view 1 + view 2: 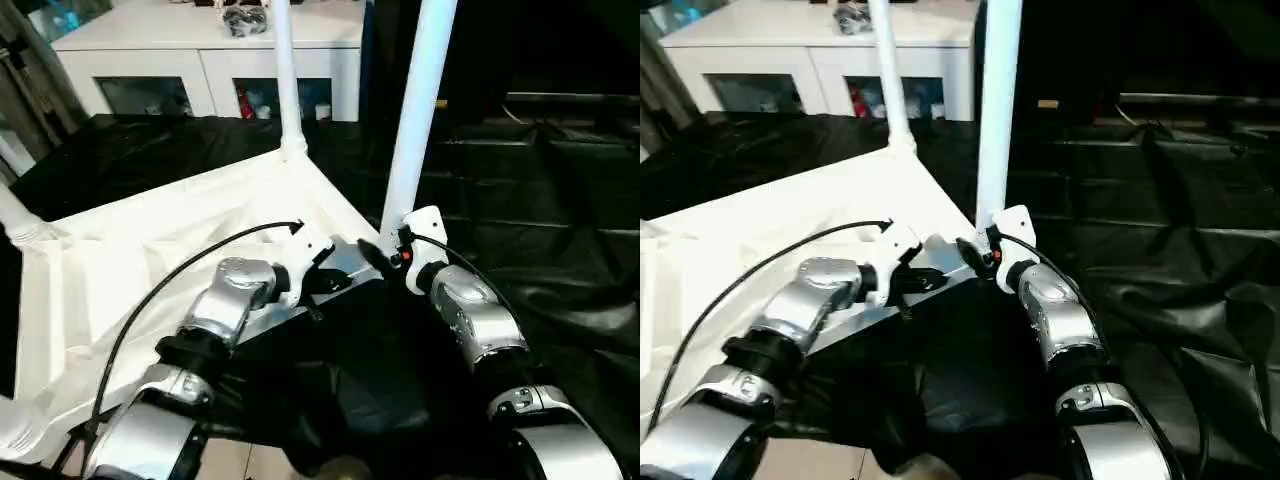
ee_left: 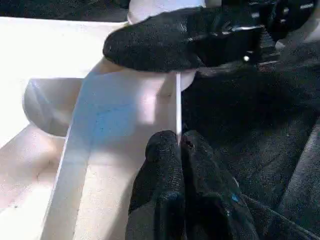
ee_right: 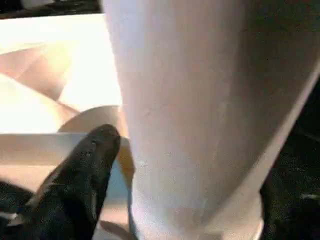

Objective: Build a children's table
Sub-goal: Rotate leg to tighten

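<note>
— Left end effector (image 2: pixel 180 150), what did we have it doing? We saw its two black fingers pressed together, pinching the thin edge wall of the children's table (image 1: pixel 180 260), which lay upside down with its ribbed underside facing up on the black cloth (image 1: pixel 520 200).

— And our right end effector (image 1: pixel 385 258)? Its fingers stood spread on either side of the near leg (image 1: pixel 415 110), just above the corner socket; one fingertip (image 3: pixel 95 150) lay against the socket's rim beside the tube. We could not tell whether the fingers pressed on the leg or merely stood around it.

— Where were the legs? The near leg stood upright in the corner socket closest to our right arm. A second leg (image 1: pixel 285 70) stood upright in the far corner. A white tube (image 1: pixel 15 215) showed at the left edge, by another corner.

— What lay beyond? We saw a white cabinet (image 1: pixel 200 60) with glass doors behind the cloth, a dark bundle (image 1: pixel 243 20) resting on top.
</note>
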Robot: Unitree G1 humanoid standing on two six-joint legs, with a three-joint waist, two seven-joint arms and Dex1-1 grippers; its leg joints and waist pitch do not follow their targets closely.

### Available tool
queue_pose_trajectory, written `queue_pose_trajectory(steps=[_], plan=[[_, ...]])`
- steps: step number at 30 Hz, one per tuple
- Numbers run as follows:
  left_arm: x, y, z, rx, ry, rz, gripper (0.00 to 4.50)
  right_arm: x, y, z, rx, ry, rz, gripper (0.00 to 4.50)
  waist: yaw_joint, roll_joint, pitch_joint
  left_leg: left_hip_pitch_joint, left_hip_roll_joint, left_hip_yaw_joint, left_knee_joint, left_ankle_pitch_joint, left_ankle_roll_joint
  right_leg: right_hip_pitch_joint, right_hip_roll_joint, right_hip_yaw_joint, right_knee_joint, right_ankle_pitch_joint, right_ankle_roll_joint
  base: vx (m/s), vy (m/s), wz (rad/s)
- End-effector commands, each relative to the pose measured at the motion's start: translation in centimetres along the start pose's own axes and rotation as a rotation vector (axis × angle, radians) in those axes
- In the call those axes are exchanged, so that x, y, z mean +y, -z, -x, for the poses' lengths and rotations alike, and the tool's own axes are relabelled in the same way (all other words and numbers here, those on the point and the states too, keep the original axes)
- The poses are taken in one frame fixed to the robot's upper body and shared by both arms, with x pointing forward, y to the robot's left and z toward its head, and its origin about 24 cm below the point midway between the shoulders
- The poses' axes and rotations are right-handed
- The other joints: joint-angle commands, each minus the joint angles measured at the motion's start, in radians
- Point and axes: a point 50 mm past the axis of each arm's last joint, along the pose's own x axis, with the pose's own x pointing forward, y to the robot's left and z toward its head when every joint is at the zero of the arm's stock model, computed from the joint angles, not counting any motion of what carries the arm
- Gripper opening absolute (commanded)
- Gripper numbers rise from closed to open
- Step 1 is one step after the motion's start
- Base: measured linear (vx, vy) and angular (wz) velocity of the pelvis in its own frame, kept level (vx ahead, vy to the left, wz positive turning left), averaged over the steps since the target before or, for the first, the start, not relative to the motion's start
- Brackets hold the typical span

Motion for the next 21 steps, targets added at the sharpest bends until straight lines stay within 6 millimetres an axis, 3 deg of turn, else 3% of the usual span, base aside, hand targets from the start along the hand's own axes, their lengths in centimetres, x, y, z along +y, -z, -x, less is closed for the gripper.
queue_pose_trajectory(steps=[1,5,12,21], plan=[[-1.9,-2.9,-1.2,-0.114,0.145,-0.101,0.0,4.5,1.4,-1.3,0.07,-0.286,0.004,3.8,0.003,-0.009,-0.062,-0.003,0.008,0.003,-0.062,-0.188,0.092,0.063,-0.038,0.025,-0.064,-0.119,-0.257,0.0,0.0,0.0],[-1.9,-2.3,0.0,-0.106,0.237,-0.125,0.0,3.7,1.7,0.3,0.103,-0.438,0.077,3.8,0.011,-0.006,-0.06,-0.002,0.012,0.008,-0.059,-0.165,0.118,0.059,-0.038,0.024,-0.06,-0.082,-0.282,0.0,0.0,0.0],[-1.4,-1.3,1.7,-0.041,0.323,-0.154,0.0,2.8,2.1,3.0,0.162,-0.642,0.147,3.8,0.018,-0.002,-0.057,0.006,0.017,0.006,-0.065,-0.23,0.094,0.055,-0.037,0.027,-0.064,-0.147,-0.278,0.0,0.0,0.0],[-1.1,-0.9,2.9,-0.013,0.372,-0.164,0.0,2.8,2.0,4.5,0.194,-0.765,0.169,3.04,0.029,-0.003,-0.059,0.004,0.016,0.005,-0.063,-0.199,0.095,0.058,-0.039,0.027,-0.059,-0.112,-0.283,0.0,0.0,0.0]])
